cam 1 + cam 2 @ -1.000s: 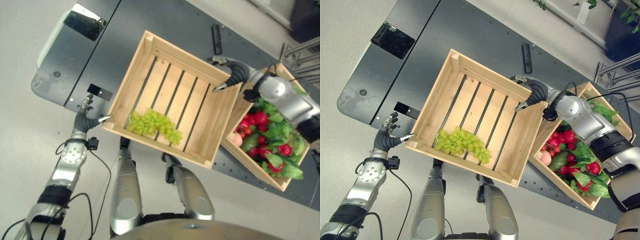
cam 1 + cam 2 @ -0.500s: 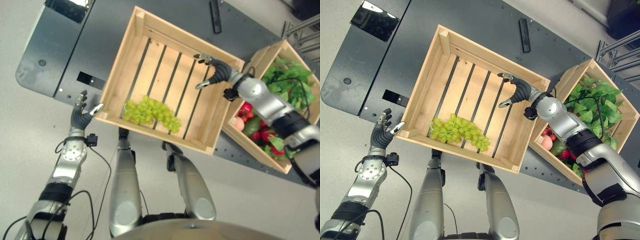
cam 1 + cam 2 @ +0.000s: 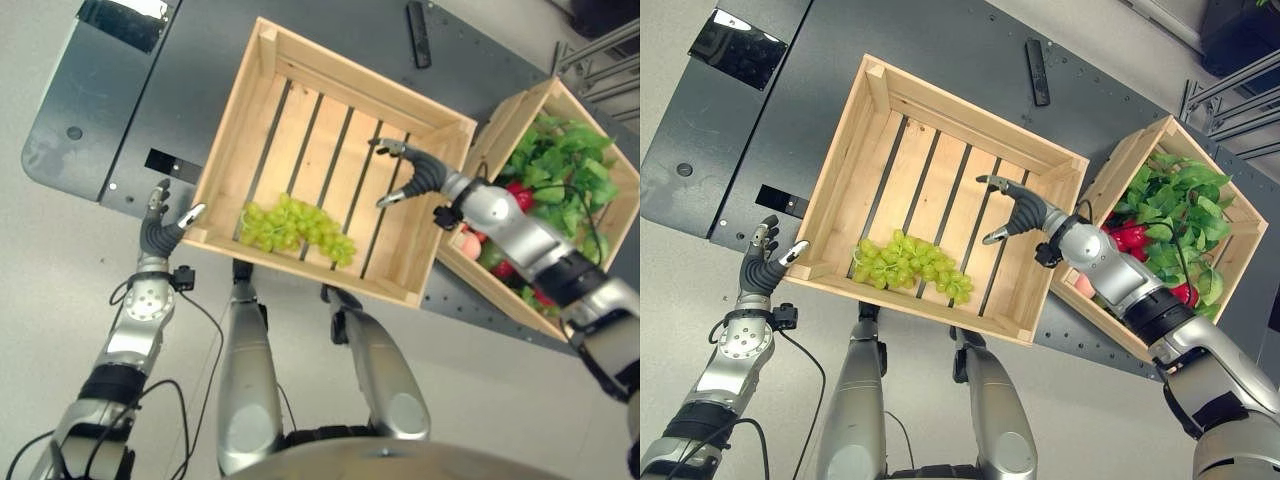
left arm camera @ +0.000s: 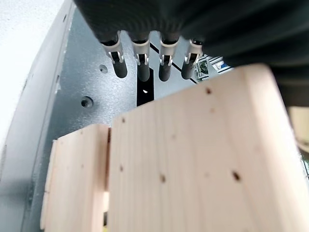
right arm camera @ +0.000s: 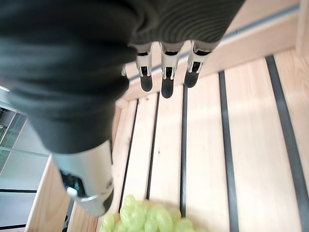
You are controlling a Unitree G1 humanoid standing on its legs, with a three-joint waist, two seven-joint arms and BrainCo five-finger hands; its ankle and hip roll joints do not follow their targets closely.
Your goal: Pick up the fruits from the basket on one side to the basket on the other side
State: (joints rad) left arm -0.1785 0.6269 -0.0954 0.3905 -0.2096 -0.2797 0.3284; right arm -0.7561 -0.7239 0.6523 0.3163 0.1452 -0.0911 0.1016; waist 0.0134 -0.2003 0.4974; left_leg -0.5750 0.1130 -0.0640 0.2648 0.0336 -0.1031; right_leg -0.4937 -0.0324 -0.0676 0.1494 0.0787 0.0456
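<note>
Right hand (image 3: 1018, 212) is hovering over the slatted floor of the big wooden crate (image 3: 1048, 164), fingers spread and relaxed, carrying nothing. From its wrist camera the fingers (image 5: 165, 72) are pointing down the boards with the grapes (image 5: 147, 218) at the bottom edge of the view. Over at the crate's near left corner, the left hand (image 3: 762, 265) is sitting beside the wood with its fingers straight and loose, also empty, its wrist camera looking across the corner post (image 4: 198, 159).

Working down in size: the big crate is sitting on a dark grey platform (image 3: 760, 110). Touching its right side is a smaller wooden crate (image 3: 1235, 270), tilted, packed with leafy greens (image 3: 1185, 205), red fruit (image 3: 1127, 236) and a pale peach-coloured piece at the near edge that is mostly hidden by the arm. A small black bar (image 3: 1037, 72) is lying on the platform beyond the big crate.

The grapes (image 3: 908, 267) are the only fruit in the big crate, resting against its near wall, well to the left of the right hand. They are pale yellow-green, a loose sprawling cluster of many small round berries.

I am judging them light but delicate: the berries are likely smooth, easily crushed and prone to dropping off if squeezed. A broad, gentle cupping around the middle of the bunch, or a pinch at the stem if one is findable, seems safest; no stem is showing clearly.
</note>
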